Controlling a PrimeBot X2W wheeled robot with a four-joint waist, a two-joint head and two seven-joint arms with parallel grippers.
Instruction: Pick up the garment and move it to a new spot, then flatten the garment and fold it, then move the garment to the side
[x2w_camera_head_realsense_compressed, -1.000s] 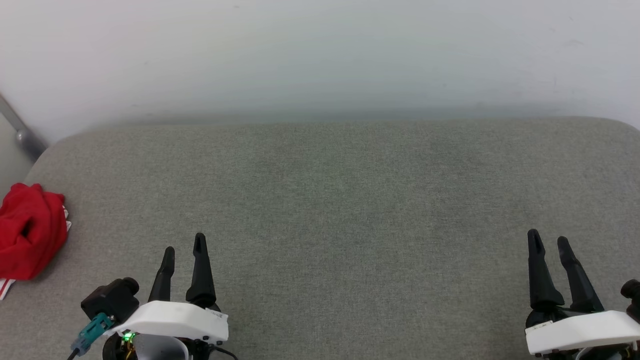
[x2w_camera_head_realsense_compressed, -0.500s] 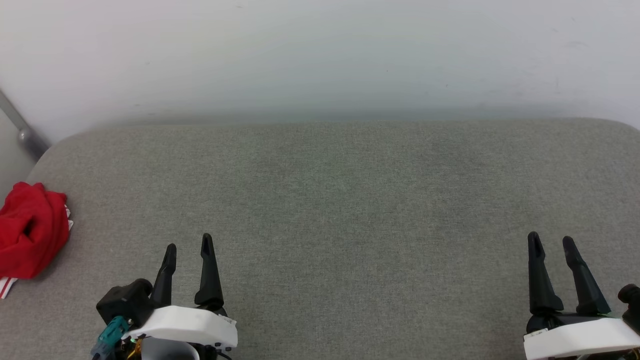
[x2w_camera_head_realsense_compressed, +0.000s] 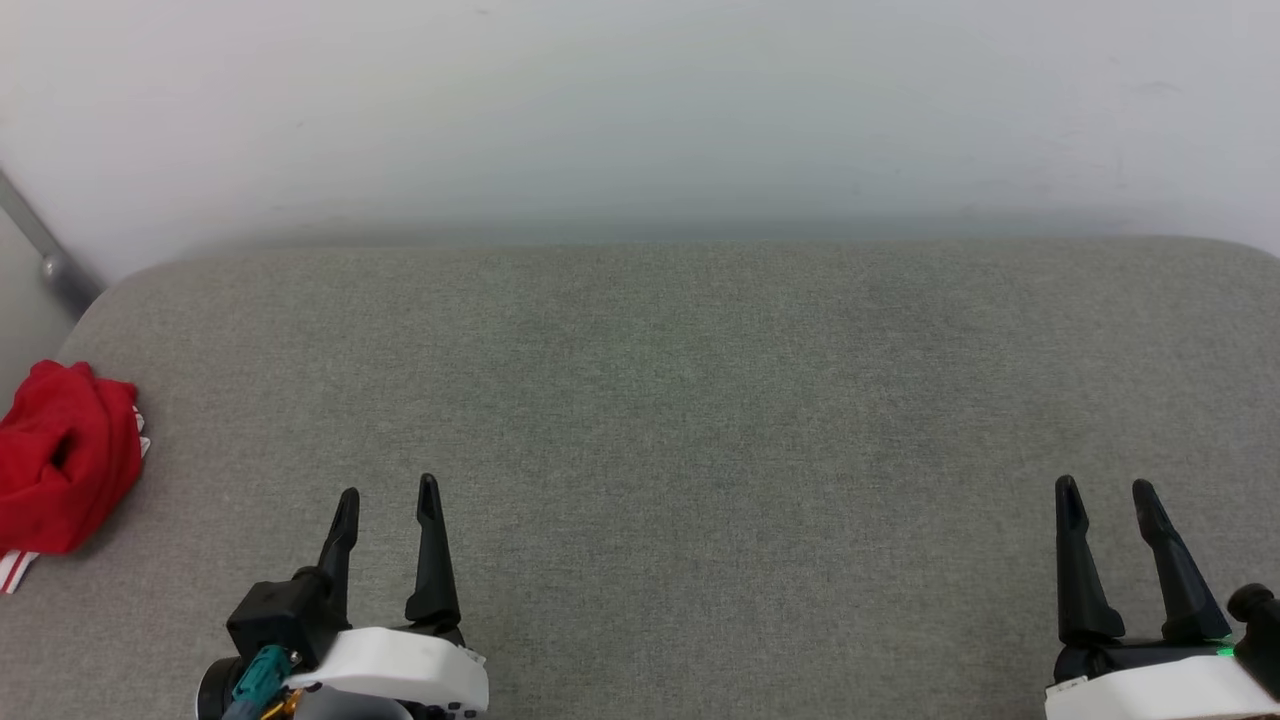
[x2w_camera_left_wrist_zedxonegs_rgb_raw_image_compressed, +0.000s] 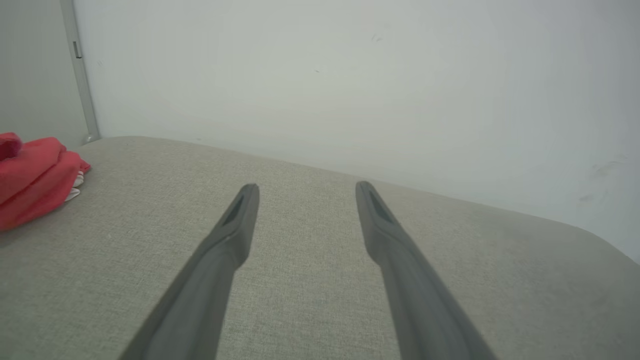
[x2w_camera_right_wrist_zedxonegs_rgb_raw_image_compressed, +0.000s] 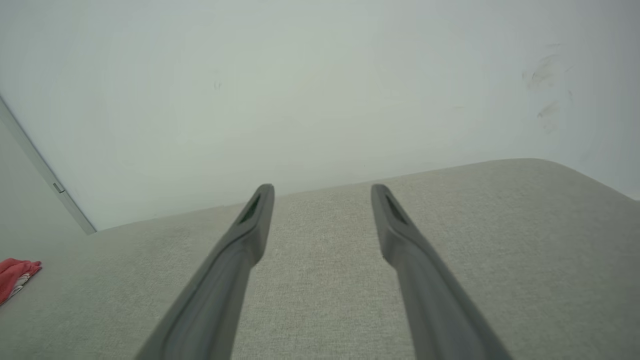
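Note:
The garment (x2w_camera_head_realsense_compressed: 62, 462) is a crumpled red heap with a bit of red-white striped trim, lying at the far left edge of the grey cushion (x2w_camera_head_realsense_compressed: 680, 400). It also lies at the left edge of the left wrist view as the garment (x2w_camera_left_wrist_zedxonegs_rgb_raw_image_compressed: 32, 177) and far left in the right wrist view as the garment (x2w_camera_right_wrist_zedxonegs_rgb_raw_image_compressed: 16, 272). My left gripper (x2w_camera_head_realsense_compressed: 388, 494) is open at the lower left, well to the right of the heap, with nothing between its fingers. My right gripper (x2w_camera_head_realsense_compressed: 1105, 487) is open at the lower right, empty. Open left gripper (x2w_camera_left_wrist_zedxonegs_rgb_raw_image_compressed: 306, 187) and open right gripper (x2w_camera_right_wrist_zedxonegs_rgb_raw_image_compressed: 322, 188) point toward the wall.
A white wall (x2w_camera_head_realsense_compressed: 640, 110) rises behind the cushion's far edge. A grey metal bar (x2w_camera_head_realsense_compressed: 40, 255) slants at the upper left corner. The cushion's rounded corners fall away at left and right.
Both grippers have drawn back toward the bottom of the head view, the left one also shifting a little right. The garment lies where it was.

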